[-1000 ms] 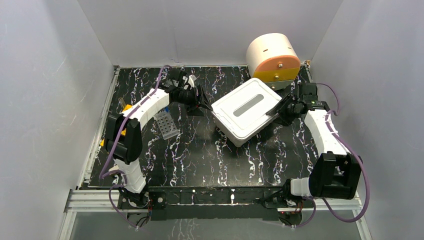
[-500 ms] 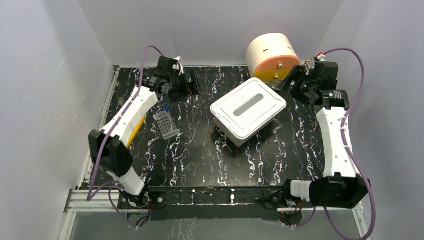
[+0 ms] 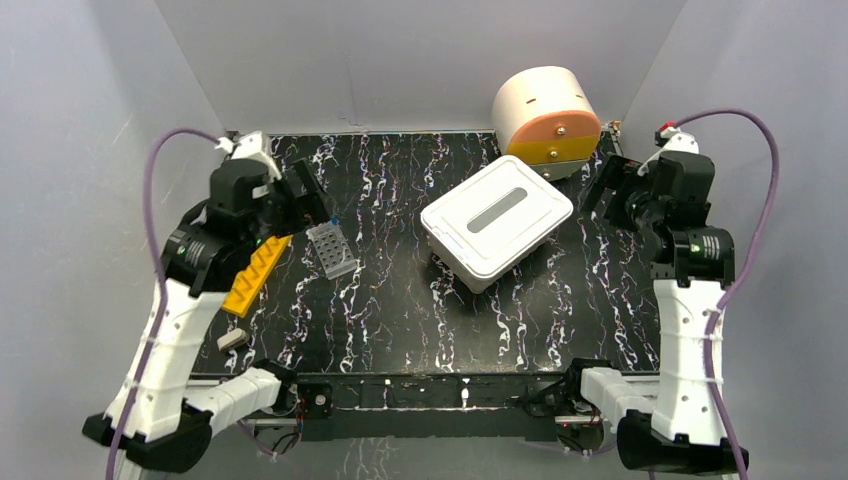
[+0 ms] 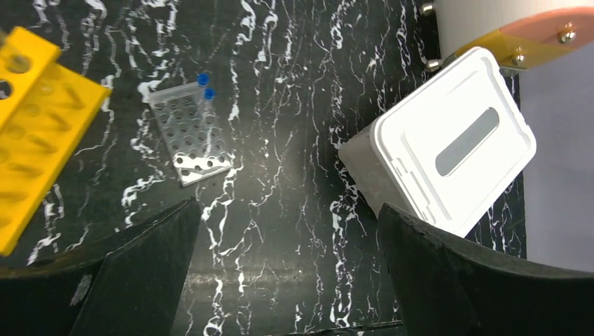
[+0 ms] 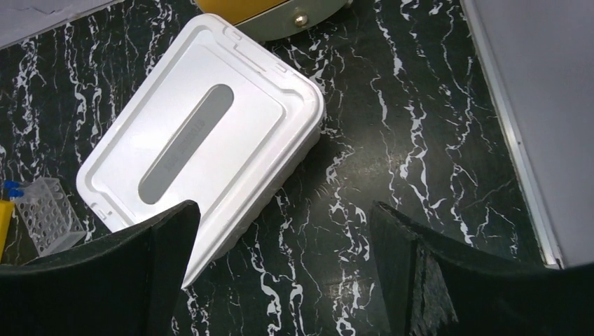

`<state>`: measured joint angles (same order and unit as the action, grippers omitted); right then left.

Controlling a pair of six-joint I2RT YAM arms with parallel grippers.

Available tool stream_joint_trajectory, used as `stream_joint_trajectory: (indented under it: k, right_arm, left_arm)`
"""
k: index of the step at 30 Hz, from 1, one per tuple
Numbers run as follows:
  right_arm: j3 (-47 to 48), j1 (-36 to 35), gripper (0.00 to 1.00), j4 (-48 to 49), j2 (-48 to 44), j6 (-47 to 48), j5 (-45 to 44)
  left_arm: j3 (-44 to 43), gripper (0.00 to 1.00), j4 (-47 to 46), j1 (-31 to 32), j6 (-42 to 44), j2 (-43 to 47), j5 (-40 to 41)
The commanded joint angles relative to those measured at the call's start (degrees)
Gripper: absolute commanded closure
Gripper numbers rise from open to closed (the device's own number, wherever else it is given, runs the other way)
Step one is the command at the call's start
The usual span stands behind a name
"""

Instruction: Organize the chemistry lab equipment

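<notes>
Landmark: white lidded box (image 3: 497, 222), mid-table. Nearest, front-left of it: small pale block (image 3: 231, 339). Next, yellow rack (image 3: 256, 274), left of the box. Then grey tube rack (image 3: 332, 249) between yellow rack and box, blue-capped clear tubes (image 4: 204, 82) at its far end. Raised: left gripper (image 4: 286, 210) left of the box, right gripper (image 5: 280, 210) right of it, both jaws spread wide, holding nothing. Farthest, cream drum (image 3: 545, 115) just behind the box.

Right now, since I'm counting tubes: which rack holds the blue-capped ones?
The small grey rack between the yellow rack and the white box; blue caps show at its far end.
</notes>
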<state>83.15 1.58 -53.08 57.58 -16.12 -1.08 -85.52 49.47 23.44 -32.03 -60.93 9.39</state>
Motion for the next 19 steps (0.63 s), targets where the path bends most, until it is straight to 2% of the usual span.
stream_joint_trajectory:
  k: [1, 5, 9, 12, 19]
  right_arm:
    - [1.4, -0.1, 0.01, -0.3, -5.5, 0.7, -6.0]
    - [2.7, -0.1, 0.01, -0.1, -8.9, 0.0, -8.6]
    - [3.8, -0.1, 0.01, -0.8, -11.5, -0.7, -10.6]
    - [2.3, -0.1, 0.02, -0.1, -14.5, -1.1, -10.5]
    - [1.1, -0.1, 0.01, -0.7, -17.1, -1.5, -8.7]
  left_arm:
    - [-1.7, 0.02, 5.5, 0.1, 1.0, 6.4, 6.9]
    - [-7.3, 0.02, 8.1, 0.1, 4.7, 10.0, 9.6]
    - [-12.8, 0.02, 12.7, 0.1, 4.6, 10.6, 10.7]
    - [-11.9, 0.02, 13.5, 0.1, 2.9, 12.5, 12.0]
    - [-8.6, 0.02, 12.7, 0.1, 2.1, 15.1, 9.6]
